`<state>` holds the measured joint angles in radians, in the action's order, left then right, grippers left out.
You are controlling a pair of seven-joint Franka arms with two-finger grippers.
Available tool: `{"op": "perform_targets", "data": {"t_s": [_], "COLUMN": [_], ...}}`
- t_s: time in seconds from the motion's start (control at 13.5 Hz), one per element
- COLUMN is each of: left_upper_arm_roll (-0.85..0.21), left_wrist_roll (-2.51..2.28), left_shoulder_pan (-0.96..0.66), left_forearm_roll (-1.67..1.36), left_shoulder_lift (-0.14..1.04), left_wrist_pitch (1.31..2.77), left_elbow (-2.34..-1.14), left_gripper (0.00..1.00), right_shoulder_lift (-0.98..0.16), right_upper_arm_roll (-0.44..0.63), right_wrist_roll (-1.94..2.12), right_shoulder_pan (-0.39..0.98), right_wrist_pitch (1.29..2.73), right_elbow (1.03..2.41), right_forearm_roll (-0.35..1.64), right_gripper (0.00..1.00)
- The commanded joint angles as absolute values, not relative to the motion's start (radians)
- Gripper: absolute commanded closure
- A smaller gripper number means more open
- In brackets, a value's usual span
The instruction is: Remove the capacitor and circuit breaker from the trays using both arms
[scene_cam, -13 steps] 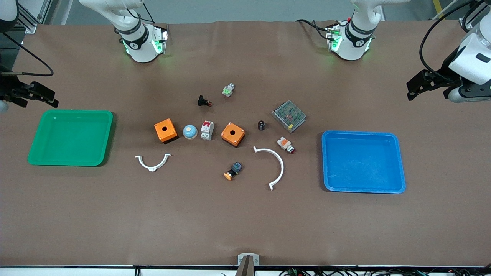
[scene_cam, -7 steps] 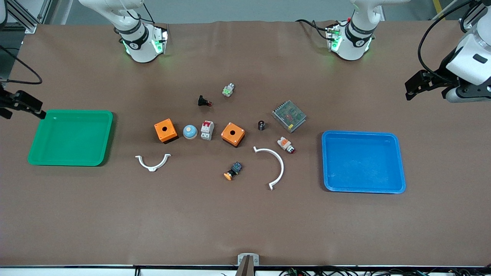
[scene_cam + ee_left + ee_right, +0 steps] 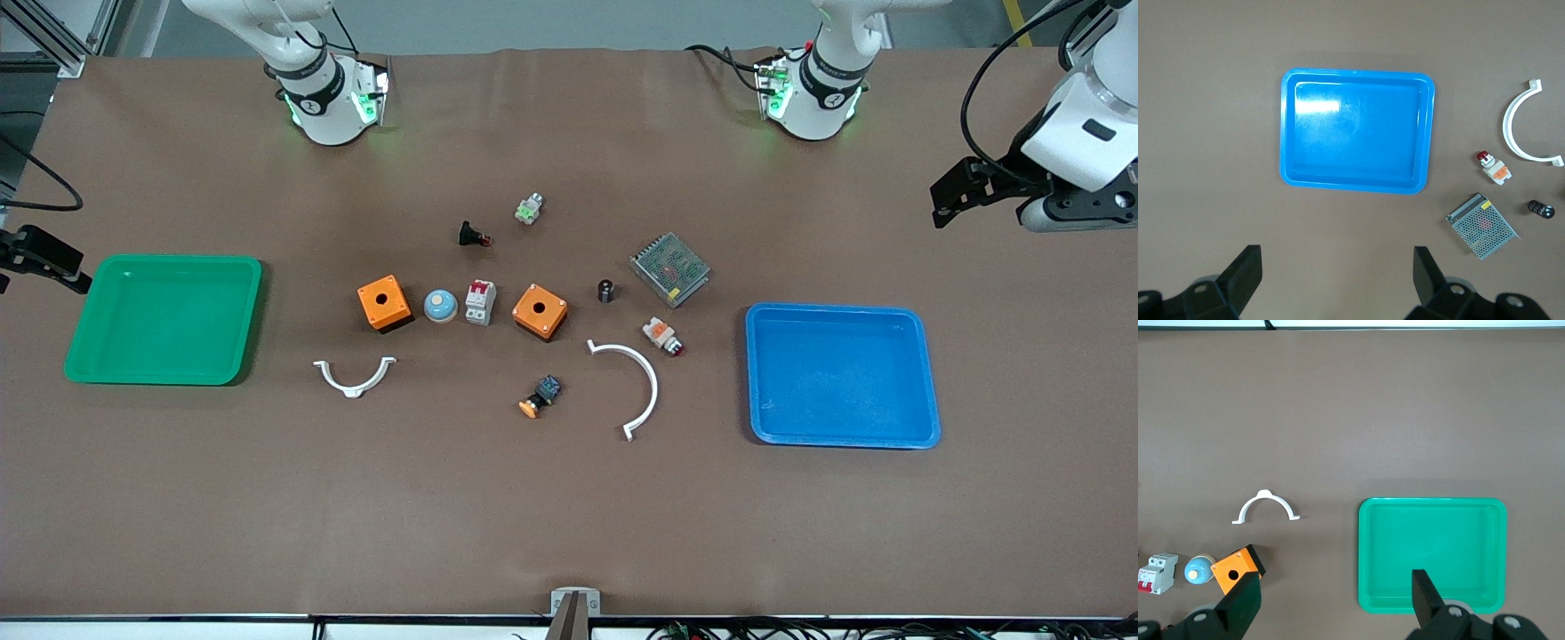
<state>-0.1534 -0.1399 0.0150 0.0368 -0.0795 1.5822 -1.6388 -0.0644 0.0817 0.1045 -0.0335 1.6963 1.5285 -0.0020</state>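
Note:
The capacitor (image 3: 605,290), a tiny black cylinder, stands mid-table beside a metal mesh box (image 3: 670,268); it also shows in the left wrist view (image 3: 1541,209). The breaker (image 3: 480,302), white with red levers, sits between a blue dome button (image 3: 440,306) and an orange box (image 3: 540,311); it also shows in the right wrist view (image 3: 1158,573). My left gripper (image 3: 949,197) is open and empty, high over bare table at the left arm's end (image 3: 1336,277). My right gripper (image 3: 49,260) is open and empty, over the table's end beside the green tray (image 3: 164,318), as the right wrist view (image 3: 1336,597) shows.
A blue tray (image 3: 841,373) lies at the left arm's end. A second orange box (image 3: 384,302), two white curved clips (image 3: 355,377) (image 3: 638,382), a black red-tipped button (image 3: 472,236), a white-orange button (image 3: 662,336), an orange-capped button (image 3: 540,396) and a green-white part (image 3: 529,209) lie around.
The right gripper has moved farther toward the table's end beside the green tray. The left gripper has drifted slightly toward the middle. Nothing on the table has moved.

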Motion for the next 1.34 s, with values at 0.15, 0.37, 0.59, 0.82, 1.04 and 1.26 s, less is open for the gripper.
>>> {"op": "perform_targets", "data": {"t_s": [0.15,0.37,0.59,0.82,1.04,1.26], "left_upper_arm_roll": [-0.150,-0.152,-0.152,-0.156,-0.170,-0.169], "left_wrist_roll": [-0.123,-0.126,-0.126,-0.126,-0.124,-0.120], "left_shoulder_pan": [0.015,0.014,0.014,0.008,0.008,0.012], "left_forearm_roll": [0.005,0.006,0.006,0.005,0.005,0.005], "left_shoulder_lift": [-0.101,-0.080,-0.072,-0.072,-0.072,-0.074], "left_wrist_pitch": [1.580,1.580,1.580,1.569,1.542,1.529], "left_elbow": [-1.655,-1.632,-1.618,-1.618,-1.612,-1.612], "left_gripper": [0.00,0.00,0.00,0.00,0.00,0.00], "right_shoulder_lift": [-0.077,-0.078,-0.077,-0.078,-0.077,-0.077], "right_upper_arm_roll": [0.071,0.068,0.069,0.069,0.069,0.069], "right_wrist_roll": [0.094,0.003,-0.032,-0.029,-0.029,-0.028], "right_shoulder_pan": [-0.041,-0.035,-0.023,-0.026,-0.026,-0.026], "right_wrist_pitch": [1.677,1.677,1.680,1.681,1.683,1.681], "right_elbow": [1.496,1.496,1.496,1.496,1.496,1.496], "right_forearm_roll": [0.003,0.008,0.006,0.006,0.006,0.005], "right_gripper": [0.00,0.00,0.00,0.00,0.00,0.00]}}
